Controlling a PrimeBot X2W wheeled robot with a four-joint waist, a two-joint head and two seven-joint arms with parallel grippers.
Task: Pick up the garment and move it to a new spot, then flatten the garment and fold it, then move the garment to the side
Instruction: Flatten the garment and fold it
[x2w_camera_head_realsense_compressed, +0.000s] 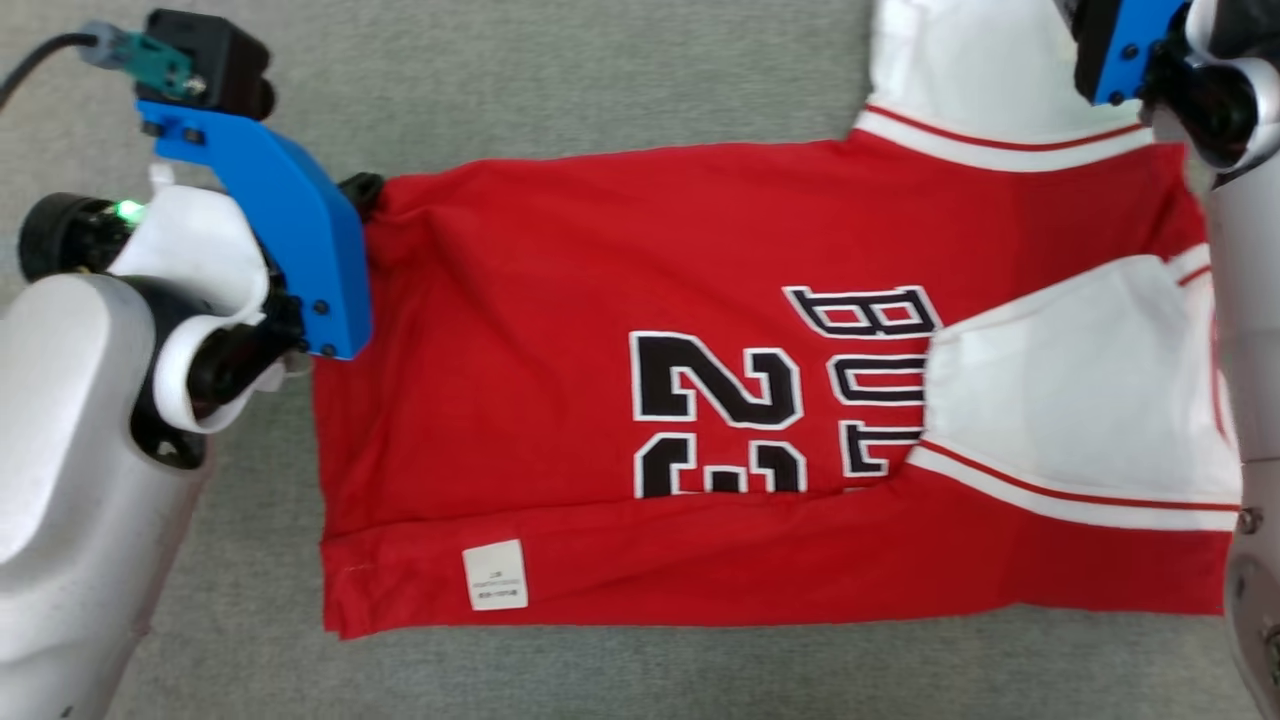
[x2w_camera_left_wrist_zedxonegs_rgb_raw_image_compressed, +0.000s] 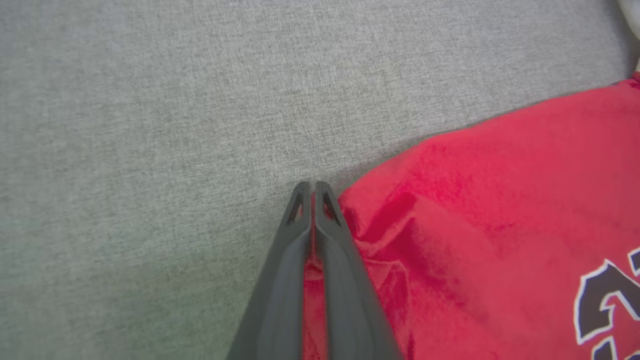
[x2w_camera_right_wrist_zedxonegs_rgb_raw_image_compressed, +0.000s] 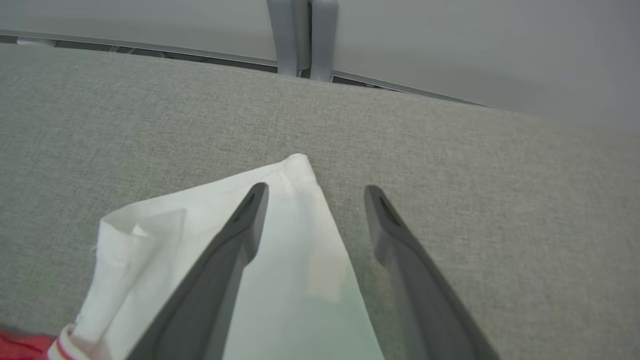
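the grey desk (x2w_camera_head_realsense_compressed: 600, 80) carries the red garment (x2w_camera_head_realsense_compressed: 520, 300) across mid-frame, lower edge folded over. left end effector (x2w_camera_left_wrist_zedxonegs_rgb_raw_image_compressed: 312, 186), pressed together, pinches its upper-left corner; right end effector (x2w_camera_right_wrist_zedxonegs_rgb_raw_image_compressed: 315, 191) hangs spread over the white sleeve (x2w_camera_right_wrist_zedxonegs_rgb_raw_image_compressed: 165, 235). probably best to close on that sleeve first, then fold both corners evenly

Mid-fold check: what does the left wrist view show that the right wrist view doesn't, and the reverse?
Left wrist view: left claw shut on a red corner of the garment, black numeral at the edge. Right wrist view: right claw open, one finger across the white sleeve, a grey post beyond. Shared: the garment and the grey fabric surface.
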